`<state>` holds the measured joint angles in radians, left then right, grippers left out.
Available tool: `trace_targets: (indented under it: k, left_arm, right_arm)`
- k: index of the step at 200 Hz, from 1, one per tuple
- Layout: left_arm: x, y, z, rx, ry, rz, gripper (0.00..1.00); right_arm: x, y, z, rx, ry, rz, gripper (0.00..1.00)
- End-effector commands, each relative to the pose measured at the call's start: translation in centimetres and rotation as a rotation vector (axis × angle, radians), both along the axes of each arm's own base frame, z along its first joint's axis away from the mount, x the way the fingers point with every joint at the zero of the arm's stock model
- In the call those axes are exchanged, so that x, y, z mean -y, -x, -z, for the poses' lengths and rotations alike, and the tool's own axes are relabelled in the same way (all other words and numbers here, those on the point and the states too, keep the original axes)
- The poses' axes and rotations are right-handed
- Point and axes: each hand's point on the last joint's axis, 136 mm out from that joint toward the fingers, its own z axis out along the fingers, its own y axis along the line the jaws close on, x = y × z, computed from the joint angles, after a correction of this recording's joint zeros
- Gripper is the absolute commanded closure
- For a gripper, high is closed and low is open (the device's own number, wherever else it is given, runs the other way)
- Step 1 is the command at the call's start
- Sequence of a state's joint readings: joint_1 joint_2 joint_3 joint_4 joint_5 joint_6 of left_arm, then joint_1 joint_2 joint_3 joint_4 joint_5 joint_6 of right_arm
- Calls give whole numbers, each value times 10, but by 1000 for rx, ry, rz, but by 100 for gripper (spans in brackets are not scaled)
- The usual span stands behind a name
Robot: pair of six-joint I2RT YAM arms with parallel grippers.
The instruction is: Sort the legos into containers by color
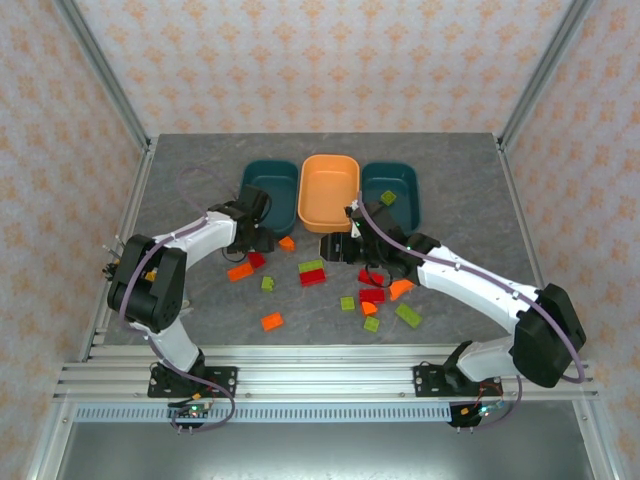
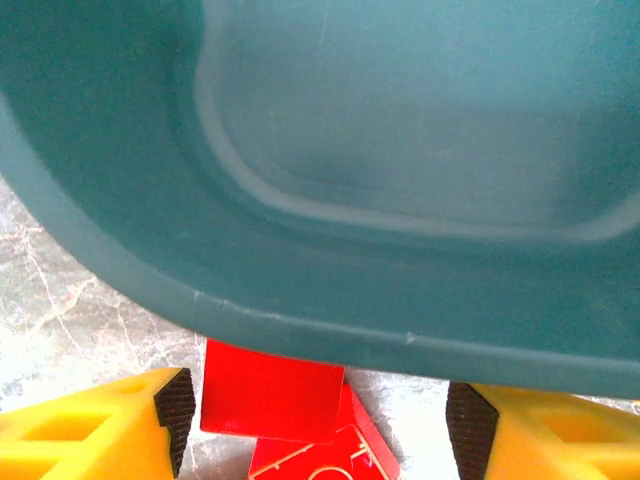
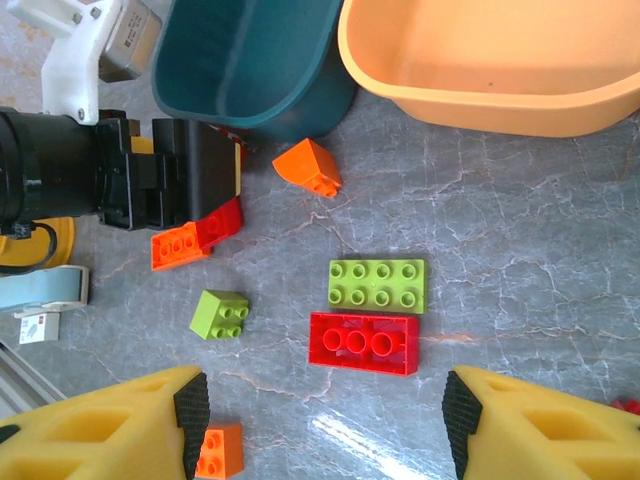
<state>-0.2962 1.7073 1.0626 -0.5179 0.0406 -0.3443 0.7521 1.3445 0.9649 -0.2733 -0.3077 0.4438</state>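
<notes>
Seen from above, three trays stand in a row at the upper middle of the frame: a left teal tray (image 1: 270, 183), an orange tray (image 1: 330, 190) and a right teal tray (image 1: 405, 195) with one green brick (image 1: 388, 197) inside. The other legos lie scattered on the grey surface (image 1: 470, 190) below the trays. The left claw (image 1: 256, 250) sits low just below the left teal tray, at a red brick (image 1: 257, 260). The right claw (image 1: 338, 248) hangs below the orange tray.

In the left wrist view the left teal tray (image 2: 400, 150) fills the upper frame. At the bottom edge the left claw (image 2: 320, 420) is released. The red brick (image 2: 270, 395) lies between its jaws, close to one and clear of the other.

In the right wrist view the right claw (image 3: 325, 415) at the bottom is spread wide, grasping nothing. At centre a long green brick (image 3: 377, 285) lies just beside a long red brick (image 3: 363, 343). A small green brick (image 3: 220, 314) is to their left and a small orange brick (image 3: 218, 452) at the bottom edge. At upper left the left claw (image 3: 200, 170) stands over the red brick (image 3: 222, 222), which touches an orange brick (image 3: 178, 245). An orange wedge (image 3: 308, 165) lies near the teal tray's corner.
</notes>
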Motion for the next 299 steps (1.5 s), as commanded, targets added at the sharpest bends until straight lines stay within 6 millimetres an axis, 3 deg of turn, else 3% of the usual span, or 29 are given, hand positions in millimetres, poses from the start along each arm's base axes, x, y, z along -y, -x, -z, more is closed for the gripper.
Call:
trace_targets:
  k: [1, 67, 98, 122, 166, 197, 210, 229, 247, 272, 299]
  left_arm:
    - [-11, -4, 3, 20, -52, 20, 29]
    - [-14, -8, 14, 19, -48, 31, 38]
    - [-10, -11, 15, 22, -35, 44, 60]
    - [-16, -8, 12, 30, -55, 27, 65]
    - [-38, 14, -12, 59, -123, -53, 66]
    - [-57, 32, -49, 108, -170, -125, 66]
    - [-56, 31, -71, 147, -154, -125, 66]
    - [-47, 20, -100, 200, -102, -116, 66]
    - [-29, -1, -111, 193, -40, -76, 66]
    - [-9, -39, -105, 135, -4, -48, 66]
    - [6, -82, -84, 81, 13, -42, 64]
  right_arm:
    - [-4, -5, -23, 56, -64, 20, 35]
    - [-3, -6, -23, 48, -65, 39, 35]
    - [-1, -6, -21, 44, -58, 46, 35]
    - [0, -6, -22, 46, -58, 52, 35]
    - [0, -9, -30, 71, -74, 59, 35]
    - [-3, -14, -50, 123, -123, 73, 35]
    - [-4, -18, -59, 146, -140, 82, 35]
    - [-2, -24, -66, 168, -142, 111, 34]
    - [3, -31, -67, 181, -135, 155, 33]
    - [8, -37, -63, 172, -137, 188, 33]
    - [16, -39, -58, 155, -132, 209, 33]
